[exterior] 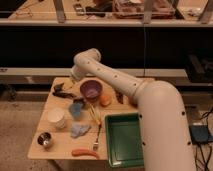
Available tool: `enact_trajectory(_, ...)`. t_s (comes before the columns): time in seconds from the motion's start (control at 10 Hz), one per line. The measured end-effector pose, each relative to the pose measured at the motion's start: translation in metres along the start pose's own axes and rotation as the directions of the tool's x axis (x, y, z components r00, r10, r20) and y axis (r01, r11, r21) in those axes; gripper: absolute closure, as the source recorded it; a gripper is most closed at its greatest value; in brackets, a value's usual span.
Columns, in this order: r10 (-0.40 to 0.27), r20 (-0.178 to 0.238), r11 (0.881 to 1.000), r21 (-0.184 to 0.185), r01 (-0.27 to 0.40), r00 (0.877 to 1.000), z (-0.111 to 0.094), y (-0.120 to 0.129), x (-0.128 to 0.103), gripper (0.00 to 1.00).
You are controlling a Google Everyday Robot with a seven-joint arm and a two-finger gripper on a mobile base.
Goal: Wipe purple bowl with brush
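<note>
The slim, near-black, long-handled brush lies flat on the wooden surface, near its far left corner, at 9 o'clock from the bowl and apart from it. Its long axis runs roughly from 9 to 3 o'clock, the 3 o'clock end pointing toward the bowl and sitting slightly nearer the camera. It looks like a thin dark stick; which end carries the bristles I cannot tell.

The round, deep purple-maroon bowl stands upright toward the far side of the surface, its hollow facing up, the widest bowl there.

The white arm reaches in from 4 o'clock, bends at its elbow above the bowl, and drops to the tool, which hangs at 10 o'clock from the bowl, high above the surface. The tool is released and grasps nothing.

A round orange fruit sits just beside the bowl at 4 o'clock. A green rectangular tray lies at 5 o'clock, well apart.
</note>
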Motion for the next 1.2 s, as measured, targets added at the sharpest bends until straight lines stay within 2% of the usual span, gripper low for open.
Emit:
enact_trajectory(0.2,-0.041,-0.009,0.999,-0.009,0.041,0.999,0.005,-0.006,0.002,0.2)
enact_trajectory(0.4,-0.053,-0.001,0.998,0.018,0.053,0.999,0.03,-0.017,0.003,0.2)
enact_trajectory(0.8,-0.041,0.057,0.998,0.059,0.037,0.998,0.08,-0.021,-0.007,0.2)
enact_trajectory(1.0,-0.026,0.093,0.996,0.083,0.018,0.995,0.105,-0.019,-0.022,0.2)
enact_trajectory(1.2,-0.027,0.116,0.995,0.098,0.016,0.993,0.121,-0.021,-0.028,0.2)
